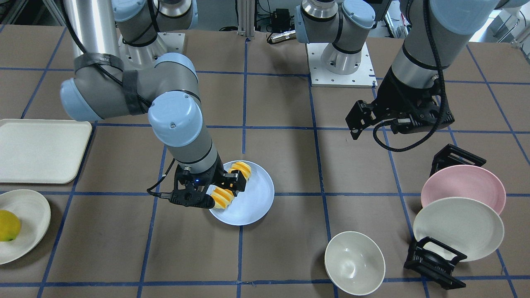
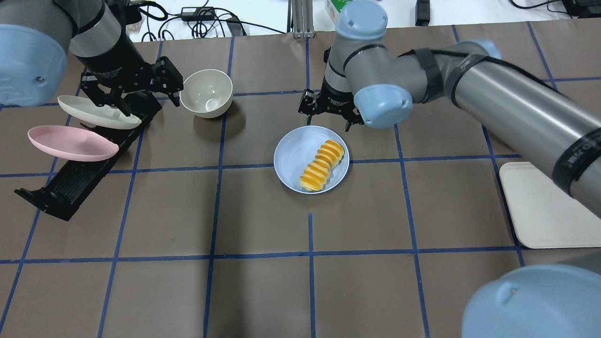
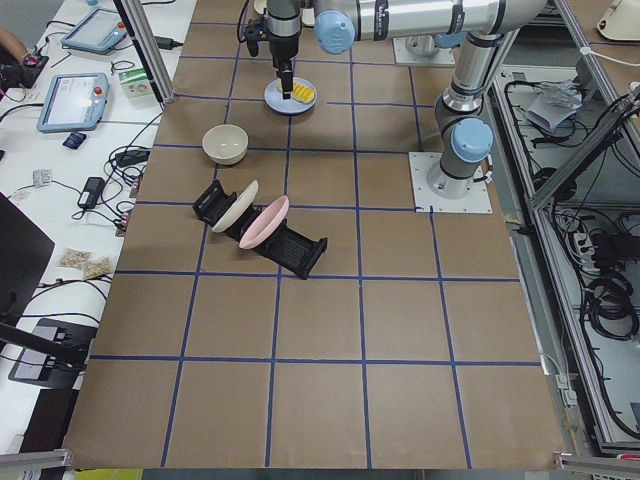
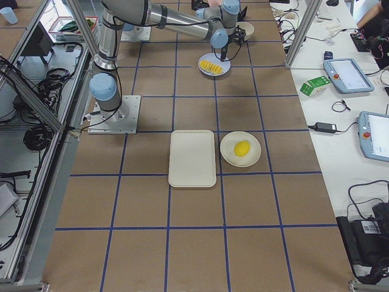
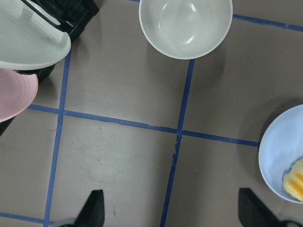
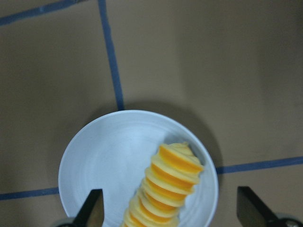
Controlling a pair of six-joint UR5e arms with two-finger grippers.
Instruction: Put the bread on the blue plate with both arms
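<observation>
The bread (image 2: 323, 164), a ridged orange and pale yellow loaf, lies on the blue plate (image 2: 293, 155) near the table's middle. My right gripper (image 2: 328, 111) hangs just above the plate's far side, open and empty. In the right wrist view its fingertips (image 6: 92, 208) stand wide apart, with the bread (image 6: 168, 187) on the plate (image 6: 109, 161) below them. In the front view this gripper (image 1: 215, 191) partly hides the bread (image 1: 241, 169). My left gripper (image 2: 134, 89) is open and empty, hovering by the plate rack, far from the bread. The left wrist view shows the plate's edge (image 5: 279, 156).
A cream bowl (image 2: 206, 91) stands left of the blue plate. A black rack (image 2: 70, 188) holds a pink plate (image 2: 70, 143) and a cream plate (image 2: 96, 112). A cream tray (image 2: 544, 211) lies at the right. A yellow fruit (image 1: 8, 225) sits on a cream plate (image 1: 31, 211).
</observation>
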